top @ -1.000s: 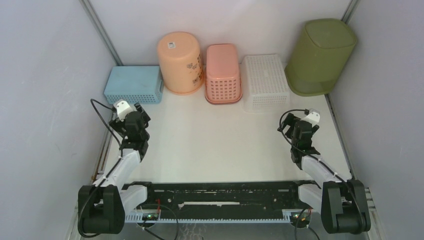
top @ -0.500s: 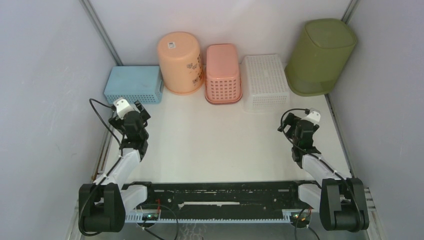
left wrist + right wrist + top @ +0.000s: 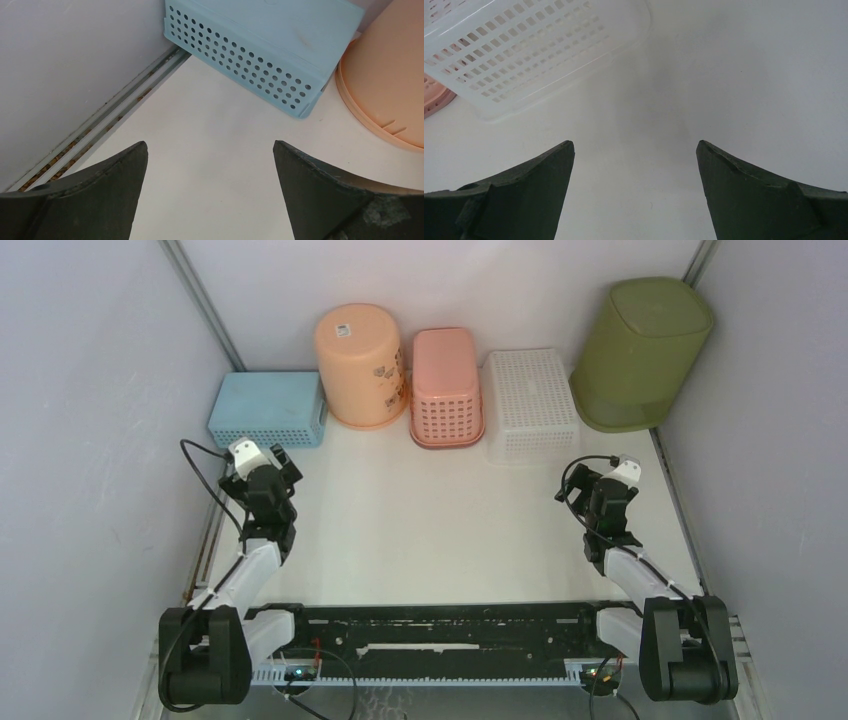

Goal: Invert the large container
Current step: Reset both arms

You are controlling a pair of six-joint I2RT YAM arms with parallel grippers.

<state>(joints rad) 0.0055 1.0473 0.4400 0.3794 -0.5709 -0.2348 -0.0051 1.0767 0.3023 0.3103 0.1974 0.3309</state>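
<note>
Olive-green plastic, thin-walled by the look of it, makes up the large container (image 3: 640, 350), which is seen in the far right corner of the worktop (image 3: 430, 530), just beside the white basket (image 3: 530, 405), with what appears to be its closed base uppermost and its rim down at the worktop. It is judged light and fairly stiff, though its smooth solid sides are likely to slip. Since it is too wide to be spanned by one pair of jaws, the rim is probably best pinched. The left gripper (image 3: 210, 147) and right gripper (image 3: 635, 146) are pictured with jaws spread wide and nothing between them. The large container is shown only from overhead. The blue basket (image 3: 260, 55) and peach bucket (image 3: 385, 85) are caught close up by the left wrist camera, and a corner of the white basket by the right.
</note>
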